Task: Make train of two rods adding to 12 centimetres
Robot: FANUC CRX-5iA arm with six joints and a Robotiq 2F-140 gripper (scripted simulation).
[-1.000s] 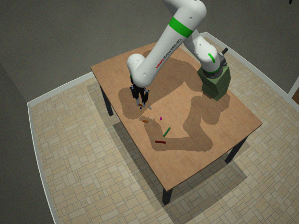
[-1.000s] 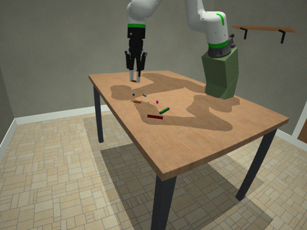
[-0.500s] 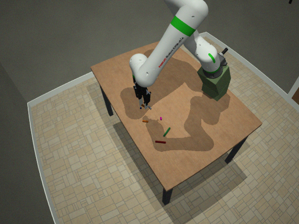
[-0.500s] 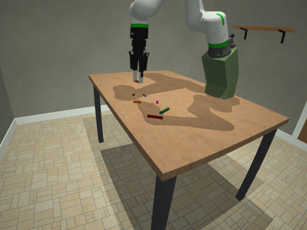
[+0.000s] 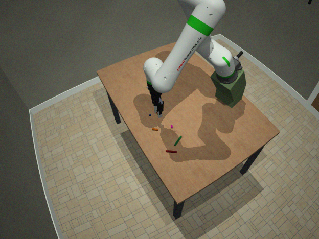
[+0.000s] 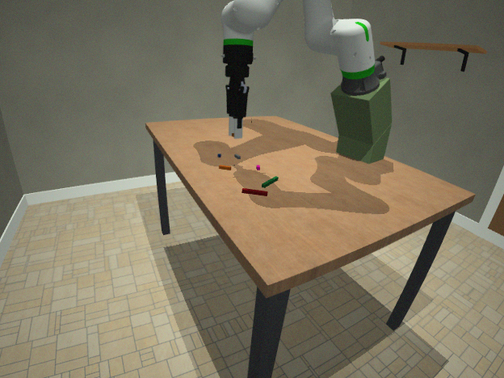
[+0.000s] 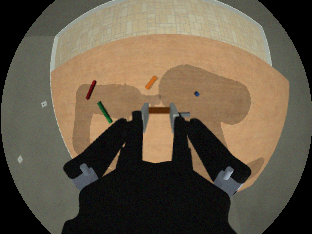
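Observation:
My gripper (image 5: 158,113) (image 6: 235,133) is shut on an orange rod (image 7: 159,111) and holds it crosswise between the fingertips, well above the table's far left part. A second orange rod (image 5: 154,129) (image 6: 224,167) (image 7: 151,81) lies flat on the table. The green rod (image 5: 177,140) (image 6: 269,182) (image 7: 104,111) lies at a slant nearer the table's middle. The two are apart.
A red rod (image 5: 171,151) (image 6: 254,191) lies just in front of the green one. A magenta rod (image 5: 171,126) (image 6: 258,167), a blue rod (image 5: 150,115) (image 6: 219,154) and a grey rod (image 6: 237,156) lie around the orange one. The arm's green base (image 6: 361,122) stands at the back right.

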